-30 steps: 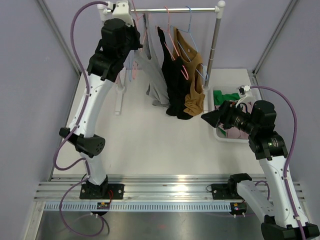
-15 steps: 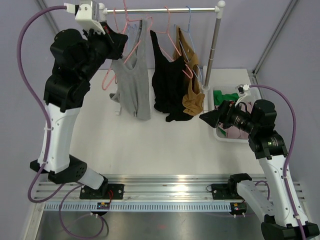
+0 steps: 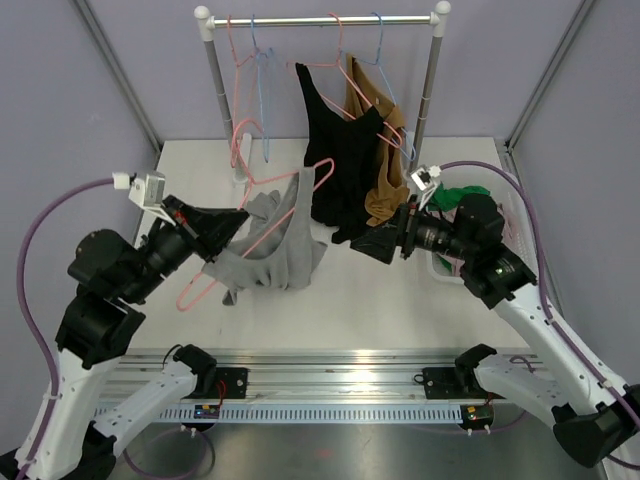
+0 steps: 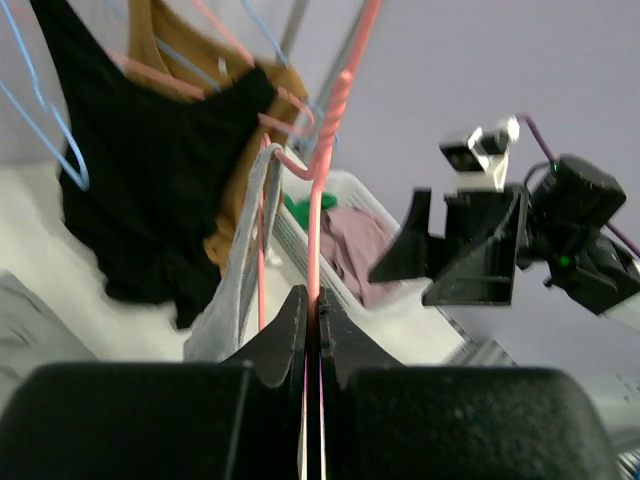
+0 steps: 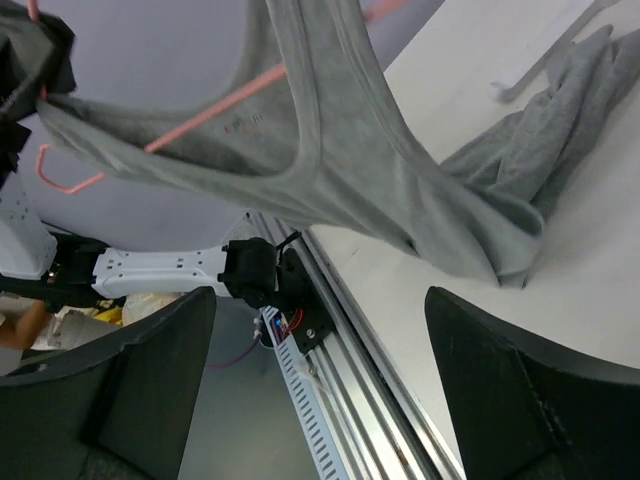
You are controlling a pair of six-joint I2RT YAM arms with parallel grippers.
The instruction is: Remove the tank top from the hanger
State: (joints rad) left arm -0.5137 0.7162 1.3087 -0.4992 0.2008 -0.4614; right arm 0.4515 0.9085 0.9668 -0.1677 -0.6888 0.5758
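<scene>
A grey tank top [image 3: 272, 252] hangs on a pink hanger [image 3: 300, 176], low over the middle of the table, its hem touching the surface. My left gripper [image 3: 236, 218] is shut on the hanger's wire, which runs up between the closed jaws in the left wrist view [image 4: 317, 290]; the grey strap [image 4: 243, 270] hangs beside it. My right gripper [image 3: 376, 244] is open and empty, just right of the top. In the right wrist view its gap [image 5: 320, 390] faces the stretched grey tank top [image 5: 380, 170] and the hanger [image 5: 210, 115] without touching them.
A clothes rack [image 3: 430, 80] at the back holds a black top [image 3: 335, 150], a brown top [image 3: 385, 165] and empty hangers [image 3: 262, 100]. A white bin [image 3: 437, 268] with green and pink clothes sits at the right under my right arm.
My left arm has brought the hanger with the grey tank top off the rack and down to the middle of the table. My right gripper has moved left towards the top.
</scene>
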